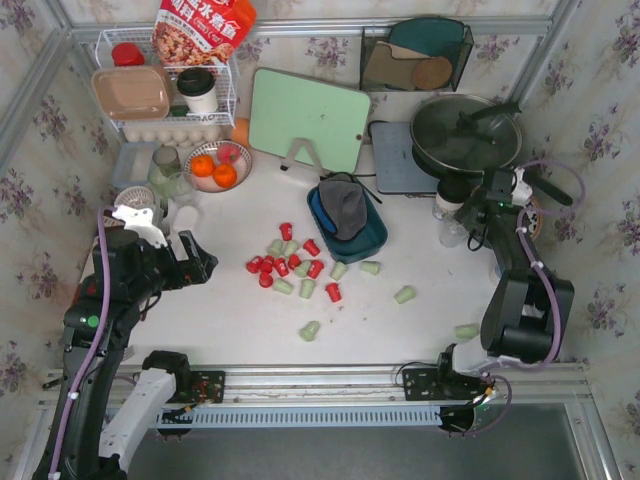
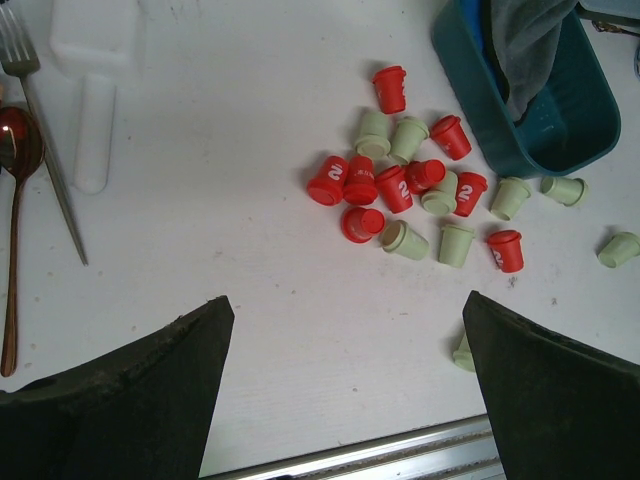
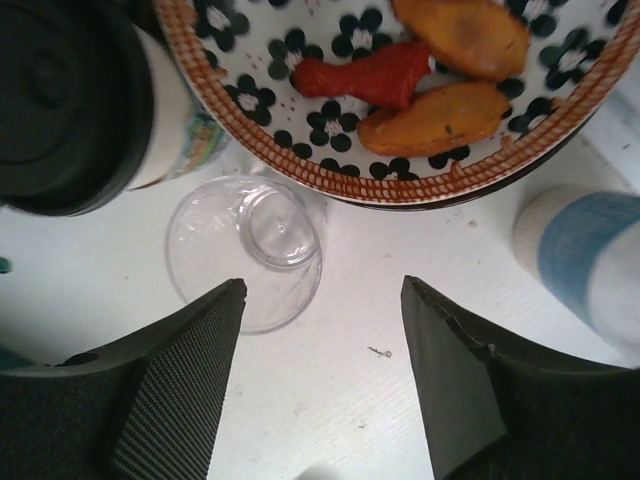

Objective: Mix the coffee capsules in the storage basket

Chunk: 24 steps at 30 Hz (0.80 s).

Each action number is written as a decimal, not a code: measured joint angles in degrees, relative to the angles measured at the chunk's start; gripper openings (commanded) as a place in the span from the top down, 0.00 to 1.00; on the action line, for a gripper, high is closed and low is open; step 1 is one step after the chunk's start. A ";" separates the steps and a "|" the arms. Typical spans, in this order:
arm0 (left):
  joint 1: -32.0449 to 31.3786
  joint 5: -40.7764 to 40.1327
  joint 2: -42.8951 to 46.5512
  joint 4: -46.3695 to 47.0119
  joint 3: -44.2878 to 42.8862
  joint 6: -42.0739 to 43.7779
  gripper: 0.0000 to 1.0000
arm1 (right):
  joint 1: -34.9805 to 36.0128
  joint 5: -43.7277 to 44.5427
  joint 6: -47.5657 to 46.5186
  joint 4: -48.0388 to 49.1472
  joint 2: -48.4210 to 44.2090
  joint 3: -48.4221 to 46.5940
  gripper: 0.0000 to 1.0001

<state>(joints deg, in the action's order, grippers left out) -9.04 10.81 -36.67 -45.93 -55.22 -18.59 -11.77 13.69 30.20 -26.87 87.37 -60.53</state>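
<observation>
Red and pale green coffee capsules [image 1: 290, 268] lie scattered on the white table, outside the storage basket [image 1: 372, 240]. The basket is dark teal and has a grey cloth [image 1: 345, 205] in it. In the left wrist view the capsules [image 2: 420, 190] sit ahead and to the right, with the basket [image 2: 545, 120] at the top right. My left gripper [image 1: 205, 262] hovers left of the pile, open and empty [image 2: 347, 300]. Far right, beside the arm's upper link, my right gripper [image 1: 485, 215] is open over bare table [image 3: 320, 300], holding nothing.
A clear glass [image 3: 245, 250], a black-lidded cup [image 3: 60, 100], a patterned plate of food [image 3: 300, 140] and a blue-white cup [image 3: 590, 260] surround the right gripper. Fork [image 2: 40, 130], spoon [image 2: 15, 200] and white scoop [image 2: 95, 100] lie left. Stray green capsules [image 1: 405, 294] sit near the front right.
</observation>
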 measured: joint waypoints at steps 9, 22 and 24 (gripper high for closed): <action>0.00 0.17 -0.44 0.00 0.00 -0.02 0.00 | 8.00 2.47 -7.41 3.26 -18.64 3.13 0.20; -0.02 0.35 -1.38 0.83 0.13 -0.02 0.00 | 36.74 1.75 -22.49 25.07 -17.14 8.61 0.22; -0.02 0.35 -1.60 0.98 0.20 -0.02 0.00 | 40.28 0.74 -27.04 29.24 -12.68 8.76 0.20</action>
<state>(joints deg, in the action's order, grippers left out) -9.06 11.16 -38.26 -44.95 -55.02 -18.61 28.51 14.44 3.16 2.37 74.70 -51.77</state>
